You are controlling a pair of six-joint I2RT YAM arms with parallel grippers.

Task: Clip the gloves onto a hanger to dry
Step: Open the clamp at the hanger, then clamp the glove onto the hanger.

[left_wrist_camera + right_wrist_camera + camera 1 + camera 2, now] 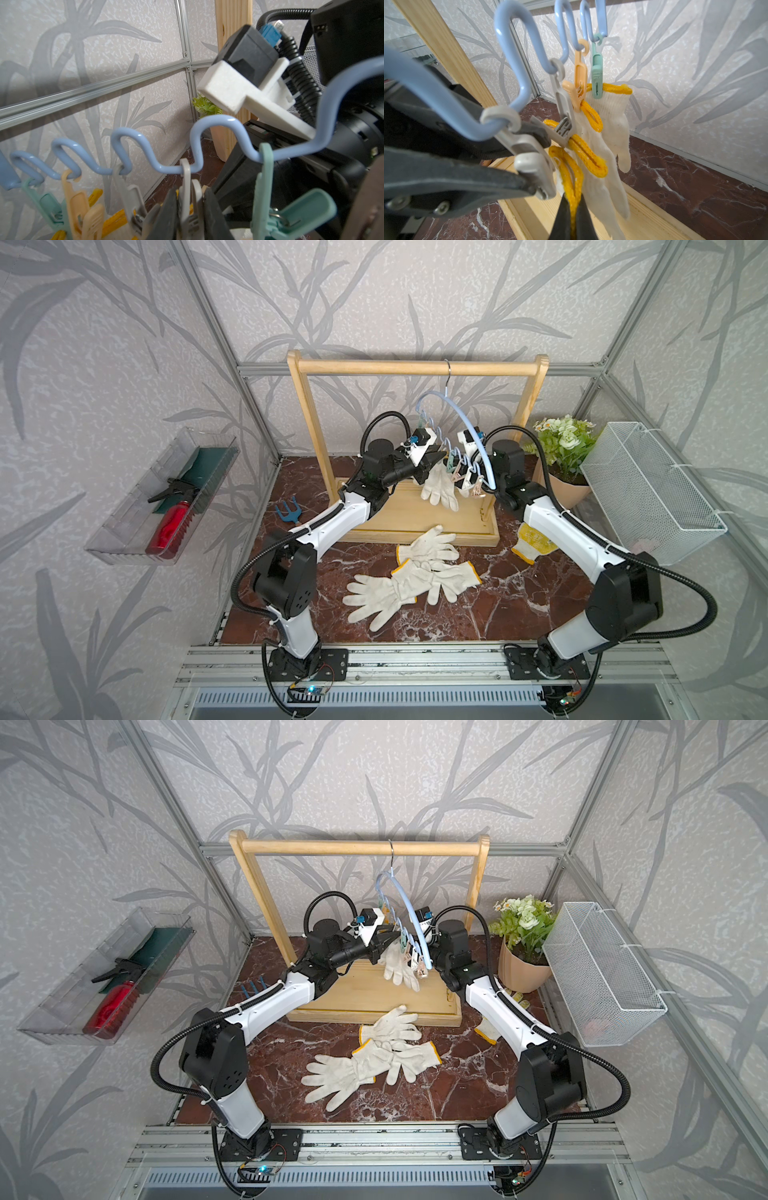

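The light-blue hanger [465, 414] [405, 903] [145, 145] [512, 52] hangs by its hook from the wooden rack's bar. Several gloves [438, 485] [610, 116] dangle from its green, peach and grey clips. More gloves [419, 568] [374, 1056] lie piled on the marble table in front. My left gripper [432, 460] [190, 193] is pressed shut on the handles of a grey clip [188, 187] [533, 164]. Just below that clip, my right gripper [459, 477] [572, 199] is shut on the yellow cuff [571, 172] of one glove.
The wooden rack [415, 366] stands mid-table on its tray base. A yellow patterned glove [534, 541] lies under the right arm. Potted plant [565, 448] and white wire basket [648, 493] are at the right. A blue hand rake [289, 510] and clear tray [124, 531] with a red bottle are at the left.
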